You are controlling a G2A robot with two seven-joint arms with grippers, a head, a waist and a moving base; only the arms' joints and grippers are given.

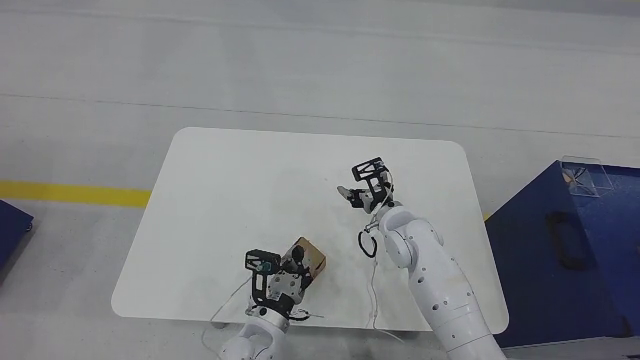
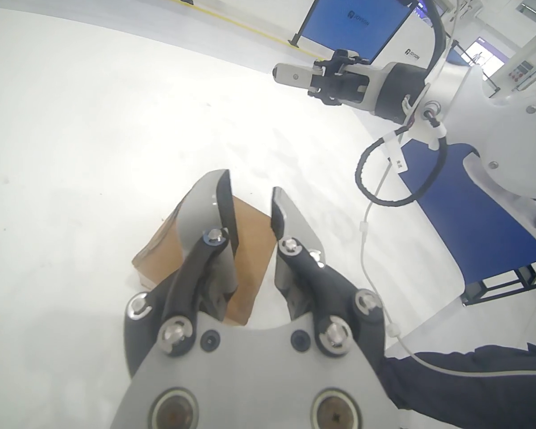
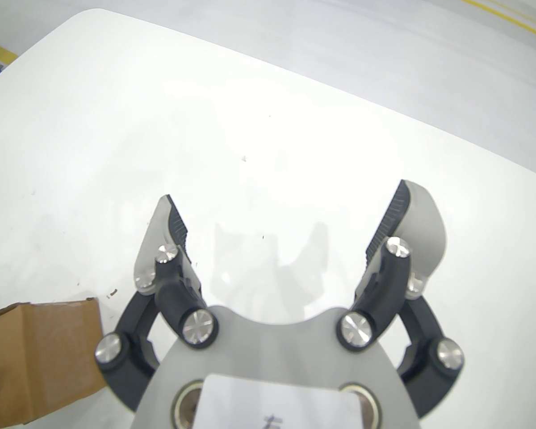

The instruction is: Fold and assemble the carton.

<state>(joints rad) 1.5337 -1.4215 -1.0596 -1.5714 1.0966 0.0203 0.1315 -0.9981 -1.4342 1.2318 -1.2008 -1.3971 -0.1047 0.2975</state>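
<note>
- The brown carton (image 1: 308, 254) lies close to the near edge of the counter (image 1: 250, 180). It looks flat or only partly raised.
- The left pincer (image 2: 250, 209) hangs just over it, jaws a narrow gap apart with nothing clamped. It would do best to close on one free flap edge, not the whole body.
- The right pincer (image 3: 290, 200) is spread wide and empty over bare counter, apart from the carton. It should probably pin the carton during folding.
- Light cardboard may slide, so press gently.

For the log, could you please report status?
Left gripper nearly closed over the carton. Right gripper open above the table, apart. Carton resting on table, ungripped. No obstruction seen.
</note>
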